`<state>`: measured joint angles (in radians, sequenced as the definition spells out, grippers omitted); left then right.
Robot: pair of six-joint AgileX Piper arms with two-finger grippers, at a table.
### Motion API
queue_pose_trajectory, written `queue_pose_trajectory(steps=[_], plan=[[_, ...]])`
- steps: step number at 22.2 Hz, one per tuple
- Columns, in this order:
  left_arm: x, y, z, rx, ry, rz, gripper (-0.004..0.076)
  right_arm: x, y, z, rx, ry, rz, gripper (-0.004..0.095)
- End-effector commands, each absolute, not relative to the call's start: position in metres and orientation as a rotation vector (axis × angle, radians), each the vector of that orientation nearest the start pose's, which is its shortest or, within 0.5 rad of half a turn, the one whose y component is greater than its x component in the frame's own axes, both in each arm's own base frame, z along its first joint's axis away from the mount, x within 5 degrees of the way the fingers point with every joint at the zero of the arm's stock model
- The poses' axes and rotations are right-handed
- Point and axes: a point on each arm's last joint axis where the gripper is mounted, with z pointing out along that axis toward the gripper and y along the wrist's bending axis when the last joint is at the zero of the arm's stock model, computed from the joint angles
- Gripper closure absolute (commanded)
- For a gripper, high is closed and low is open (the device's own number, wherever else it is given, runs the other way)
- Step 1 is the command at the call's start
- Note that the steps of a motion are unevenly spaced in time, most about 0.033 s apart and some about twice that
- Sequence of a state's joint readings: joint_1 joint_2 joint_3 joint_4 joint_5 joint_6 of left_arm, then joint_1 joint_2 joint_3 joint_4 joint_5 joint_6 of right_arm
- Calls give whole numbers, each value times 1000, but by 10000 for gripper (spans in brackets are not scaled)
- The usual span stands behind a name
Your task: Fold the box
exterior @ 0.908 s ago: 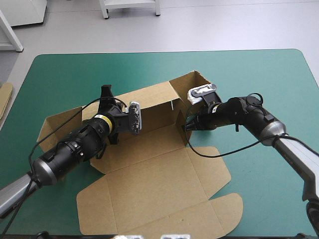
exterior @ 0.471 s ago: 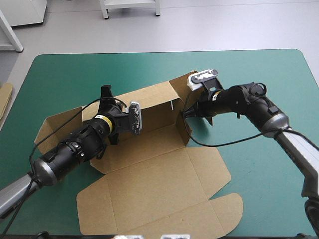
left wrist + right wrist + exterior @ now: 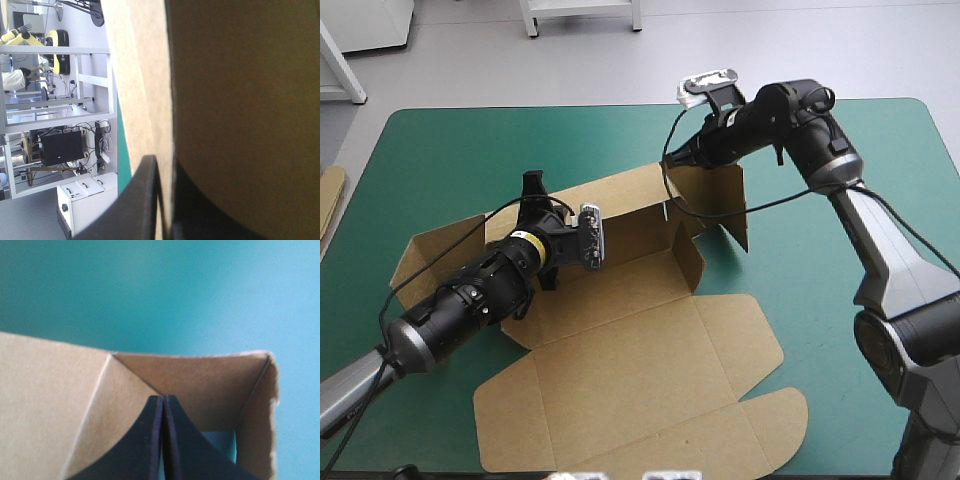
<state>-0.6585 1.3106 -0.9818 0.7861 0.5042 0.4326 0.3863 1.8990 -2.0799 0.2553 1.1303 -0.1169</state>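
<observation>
The box (image 3: 640,360) is plain, matte brown board, a cut sheet with rounded tuck flaps. It lies half-formed on the teal-green cover (image 3: 440,150), its rear wall raised and its lid panel flat on the near side. The left gripper (image 3: 162,167) is clamped on the rear wall toward the box's left end, the sheet's pale cut edge running between its black fingers (image 3: 142,200). The right gripper (image 3: 163,399) hangs shut and empty above the box's right rear corner. More board (image 3: 328,200) shows well left of the box.
</observation>
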Motion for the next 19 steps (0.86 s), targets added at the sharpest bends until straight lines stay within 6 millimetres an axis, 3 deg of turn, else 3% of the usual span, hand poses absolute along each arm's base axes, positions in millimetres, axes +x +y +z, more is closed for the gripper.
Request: queue_pose_trajectory(steps=[1,5,12,19], plan=[[240,-150,318,1593,1567,619,733,384,161,445,-513,2238,532,908],[240,-150,318,1593,1567,619,733,396,158,442,-484,2233,572,908],[240,-150,318,1591,1570,618,732,420,173,412,-488,2247,690,908],[240,-150,319,1578,1572,606,732,423,171,415,-504,2247,636,908]])
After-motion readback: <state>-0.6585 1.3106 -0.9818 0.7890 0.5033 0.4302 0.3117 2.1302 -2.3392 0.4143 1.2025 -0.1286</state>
